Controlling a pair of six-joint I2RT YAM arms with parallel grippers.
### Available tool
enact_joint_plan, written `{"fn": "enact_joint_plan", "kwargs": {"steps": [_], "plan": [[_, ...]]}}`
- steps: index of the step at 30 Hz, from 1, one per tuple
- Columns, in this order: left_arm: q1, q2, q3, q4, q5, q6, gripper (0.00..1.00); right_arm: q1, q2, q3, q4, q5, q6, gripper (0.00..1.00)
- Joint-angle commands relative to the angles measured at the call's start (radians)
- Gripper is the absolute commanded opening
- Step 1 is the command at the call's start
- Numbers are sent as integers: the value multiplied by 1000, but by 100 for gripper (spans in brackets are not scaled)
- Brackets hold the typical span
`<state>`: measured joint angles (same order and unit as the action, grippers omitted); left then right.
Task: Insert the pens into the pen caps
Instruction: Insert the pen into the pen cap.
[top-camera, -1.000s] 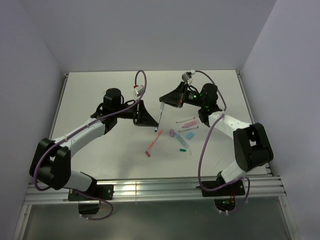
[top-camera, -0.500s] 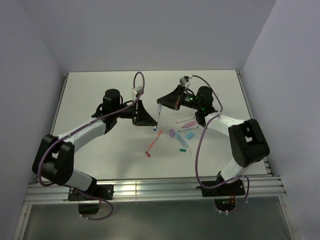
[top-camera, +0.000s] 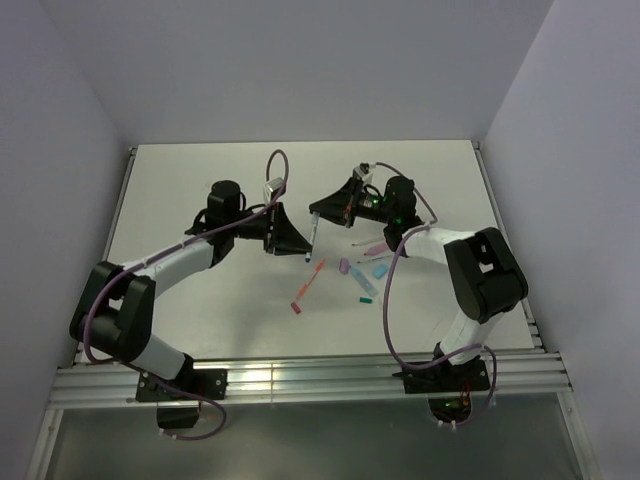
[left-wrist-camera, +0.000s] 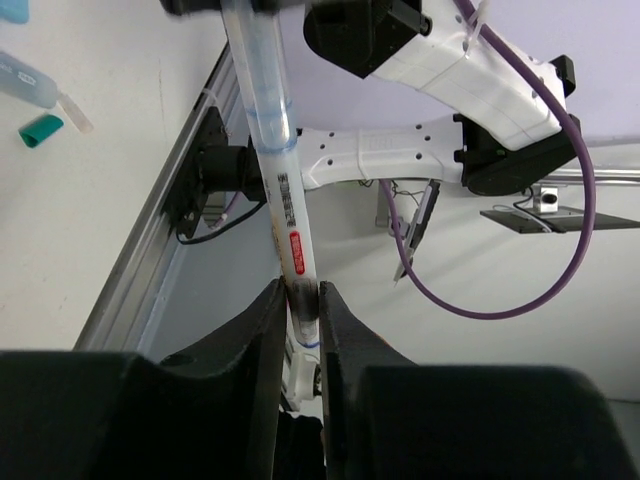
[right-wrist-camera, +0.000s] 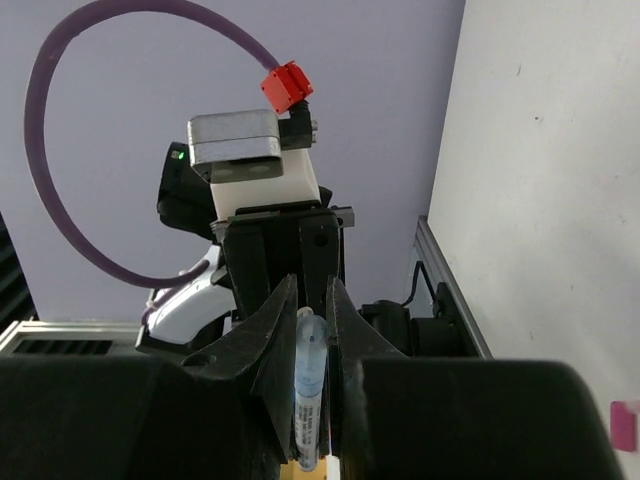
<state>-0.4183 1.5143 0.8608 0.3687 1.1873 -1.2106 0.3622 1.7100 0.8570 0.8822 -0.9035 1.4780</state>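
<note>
A whitish pen (top-camera: 313, 236) (left-wrist-camera: 285, 205) hangs above the table between my two grippers. A translucent light-blue pen cap (left-wrist-camera: 262, 85) (right-wrist-camera: 311, 352) sits on its upper end. My right gripper (top-camera: 319, 211) (right-wrist-camera: 312, 300) is shut on that capped end. My left gripper (top-camera: 303, 246) (left-wrist-camera: 300, 305) is loosening its jaws around the pen's lower end. On the table lie an orange-red pen (top-camera: 306, 288), a pink pen (top-camera: 377, 245), a lilac cap (top-camera: 344, 267), a light-blue cap (top-camera: 380, 270) and a teal cap (top-camera: 366, 299) (left-wrist-camera: 42, 128).
The loose pens and caps lie grouped right of the table's middle, under and beside the right arm. A metal rail (top-camera: 300, 375) runs along the near edge. Pale lavender walls (top-camera: 300, 70) enclose the table at the back and sides.
The right gripper has drifted slightly left and towards the near edge. The right arm has folded in closer. The loose items have not moved.
</note>
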Motion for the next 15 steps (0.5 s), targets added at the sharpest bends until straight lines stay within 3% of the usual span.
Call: {"fn": "enact_joint_plan", "kwargs": {"steps": [1, 8, 15], "plan": [[26, 10, 14, 90, -20, 13, 25, 23, 23, -18, 26, -58, 11, 0], [32, 15, 12, 79, -9, 23, 46, 15, 25, -16, 34, -61, 15, 0], [33, -8, -12, 16, -5, 78, 53, 4, 31, 4, 49, -63, 28, 0]]}}
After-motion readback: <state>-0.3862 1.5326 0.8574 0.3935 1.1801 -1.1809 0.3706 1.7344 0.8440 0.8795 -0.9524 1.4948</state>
